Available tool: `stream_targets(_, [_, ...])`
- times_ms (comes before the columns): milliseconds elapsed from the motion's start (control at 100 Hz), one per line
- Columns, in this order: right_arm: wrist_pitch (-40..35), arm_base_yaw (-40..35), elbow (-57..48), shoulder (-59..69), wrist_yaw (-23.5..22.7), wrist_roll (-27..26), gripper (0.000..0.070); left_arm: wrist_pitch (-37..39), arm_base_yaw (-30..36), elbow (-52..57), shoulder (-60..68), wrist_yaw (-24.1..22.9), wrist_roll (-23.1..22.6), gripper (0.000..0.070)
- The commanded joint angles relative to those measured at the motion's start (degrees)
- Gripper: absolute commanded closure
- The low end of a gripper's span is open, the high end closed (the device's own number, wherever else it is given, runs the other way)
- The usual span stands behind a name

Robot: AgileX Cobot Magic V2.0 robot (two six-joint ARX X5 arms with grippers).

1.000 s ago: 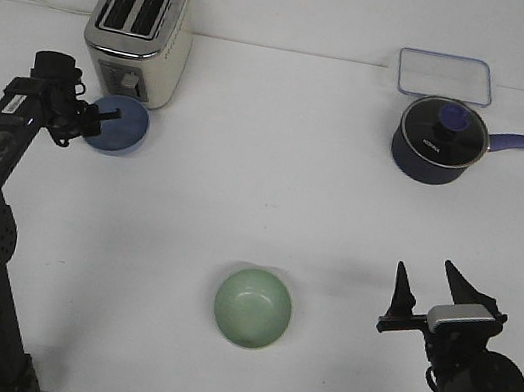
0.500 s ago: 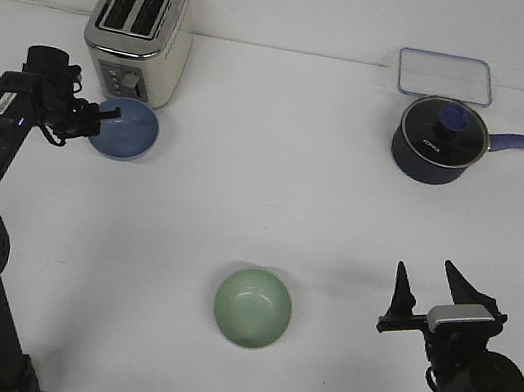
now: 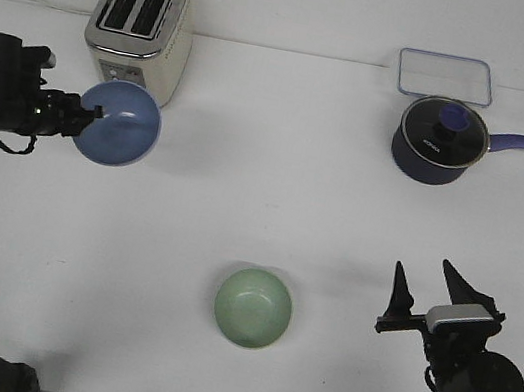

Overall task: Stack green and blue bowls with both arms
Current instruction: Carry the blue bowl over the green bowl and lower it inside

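Blue bowl (image 3: 119, 124) is hanging pinched by its rim in my left gripper (image 3: 86, 111), up off the counter (image 3: 273, 188) beside the toaster (image 3: 141, 30), while the green bowl (image 3: 252, 307) is sitting front-centre, closer to the wide-open, empty right gripper (image 3: 426, 291).

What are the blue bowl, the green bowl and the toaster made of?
Blue bowl, held in the left hand: probably plastic or glazed ceramic; smooth, evenly coloured, soft sheen. Green bowl: likely the same; smooth and matte-looking. Toaster: looks like brushed metal and plastic; silvery top and cream sides, with dark slots on top.
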State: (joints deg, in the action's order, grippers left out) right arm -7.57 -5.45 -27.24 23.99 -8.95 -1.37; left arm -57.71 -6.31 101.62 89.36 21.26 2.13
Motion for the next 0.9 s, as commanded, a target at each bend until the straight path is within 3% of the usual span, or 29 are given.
stream_targets(0, [0.7, -0.4, -0.5, -0.1, -0.1, -0.6, 0.0198, -2.1, 1.3, 1.5, -1.2, 0.7, -1.9, 0.0688])
stream_targets(350, [1.1, -1.0, -0.5, -0.1, -0.1, -0.8, 0.0198, -4.7, 21.9, -1.0, -4.0, 0.6, -1.1, 0.0688])
stream_targets(630, [1.0, -1.0, -0.5, -0.1, -0.1, -0.7, 0.0198, 4.9, 37.8, -11.2, -4.0, -0.4, 3.2, 0.0688])
stream_targets(890, [0.9, -1.0, -0.5, -0.1, -0.1, -0.7, 0.0198, 14.7, 45.2, -23.5, -4.0, -0.4, 6.6, 0.0688])
